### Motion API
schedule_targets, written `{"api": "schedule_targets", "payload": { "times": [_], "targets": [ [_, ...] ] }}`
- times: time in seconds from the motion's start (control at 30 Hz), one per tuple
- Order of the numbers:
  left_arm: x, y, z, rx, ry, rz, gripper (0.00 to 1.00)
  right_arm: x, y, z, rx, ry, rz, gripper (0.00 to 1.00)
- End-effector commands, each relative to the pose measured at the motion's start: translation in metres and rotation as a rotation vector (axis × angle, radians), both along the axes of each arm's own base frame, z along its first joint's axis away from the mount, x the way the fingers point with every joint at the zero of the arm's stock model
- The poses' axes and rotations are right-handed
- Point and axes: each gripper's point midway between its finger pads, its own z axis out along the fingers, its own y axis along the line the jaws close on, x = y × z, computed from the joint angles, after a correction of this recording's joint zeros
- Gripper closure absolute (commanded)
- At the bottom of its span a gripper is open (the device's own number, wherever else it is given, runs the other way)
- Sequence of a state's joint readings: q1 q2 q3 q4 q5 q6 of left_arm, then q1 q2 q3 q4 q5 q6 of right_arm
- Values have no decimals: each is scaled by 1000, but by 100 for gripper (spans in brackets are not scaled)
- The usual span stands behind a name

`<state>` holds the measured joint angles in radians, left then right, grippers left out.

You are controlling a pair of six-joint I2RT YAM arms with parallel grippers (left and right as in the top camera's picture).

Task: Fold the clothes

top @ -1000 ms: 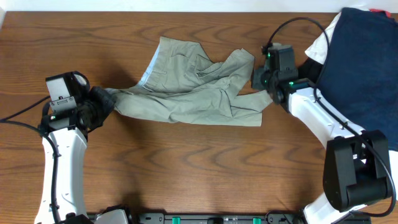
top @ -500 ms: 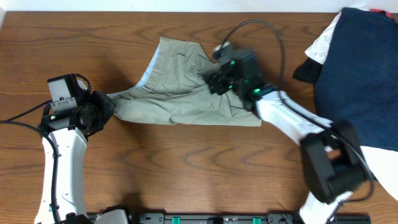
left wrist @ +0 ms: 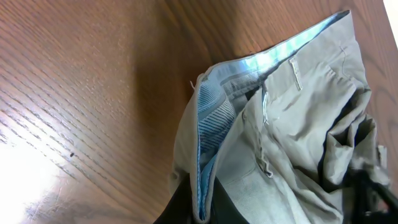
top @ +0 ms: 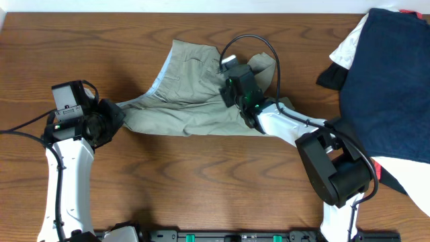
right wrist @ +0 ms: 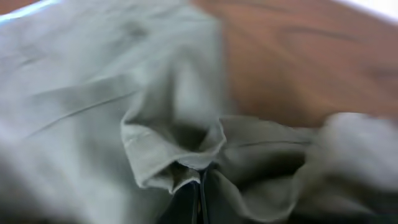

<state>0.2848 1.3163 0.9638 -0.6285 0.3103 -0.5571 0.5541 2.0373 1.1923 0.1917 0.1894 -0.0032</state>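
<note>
Across the upper middle of the overhead view, the khaki shorts (top: 191,101) lie crumpled on the wooden counter (top: 201,181), one part spread flat toward the upper left of the garment and the rest bunched into folds toward its right side. A pale blue striped lining shows along the turned-over waistband in the left wrist view, where the edge of the cloth runs down between dark fingers at the bottom of the frame. The left end effector (top: 118,111) sits at the garment's left tip, pinching that edge, with the fabric drawn out toward it in a narrow point. The right end effector (top: 232,81) rests over the middle-right of the shorts; its wrist view is blurred, yet a gathered ridge of cloth runs into the thin slit between its fingers, which are pressed together on the fold. A black cable (top: 259,50) loops above that arm. Well apart, at the right edge of the frame, a navy garment (top: 390,74) lies over a white garment (top: 346,44).
</note>
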Motion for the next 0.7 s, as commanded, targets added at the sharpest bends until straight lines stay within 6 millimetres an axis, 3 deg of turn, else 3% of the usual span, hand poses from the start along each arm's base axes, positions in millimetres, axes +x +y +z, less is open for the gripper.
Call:
{"api": "schedule_targets", "payload": {
  "times": [0.0, 0.07, 0.17, 0.23, 0.3, 0.33, 0.37, 0.4, 0.43, 0.5, 0.6, 0.67],
  "targets": [
    [3, 5, 4, 16, -16, 13, 94, 39, -47, 77, -4, -180, -235, 99],
    [7, 6, 7, 21, -33, 13, 94, 54, -70, 113, 28, -233, -286, 99],
    [16, 8, 13, 33, -79, 14, 94, 76, -126, 158, 44, -280, -396, 99],
    [22, 10, 18, 43, -113, 14, 94, 84, -165, 168, 37, -266, -472, 99],
    [29, 12, 23, 53, -146, 14, 94, 84, -206, 164, 23, -212, -554, 99],
    [31, 13, 24, 56, -156, 14, 94, 83, -217, 160, 27, -187, -575, 83],
    [33, 14, 26, 57, -167, 18, 94, 80, -226, 152, 46, -140, -584, 51],
    [34, 14, 27, 55, -174, 22, 94, 75, -227, 144, 68, -80, -556, 17],
    [35, 14, 28, 50, -176, 30, 94, 69, -222, 132, 94, -8, -504, 1],
    [35, 14, 27, 49, -175, 32, 94, 47, -206, 111, 147, 148, -404, 1],
    [34, 14, 27, 47, -171, 32, 94, 1, -181, 77, 200, 413, -305, 1],
    [34, 14, 27, 48, -171, 32, 94, -32, -175, 58, 182, 563, -295, 1]
  ]
}}
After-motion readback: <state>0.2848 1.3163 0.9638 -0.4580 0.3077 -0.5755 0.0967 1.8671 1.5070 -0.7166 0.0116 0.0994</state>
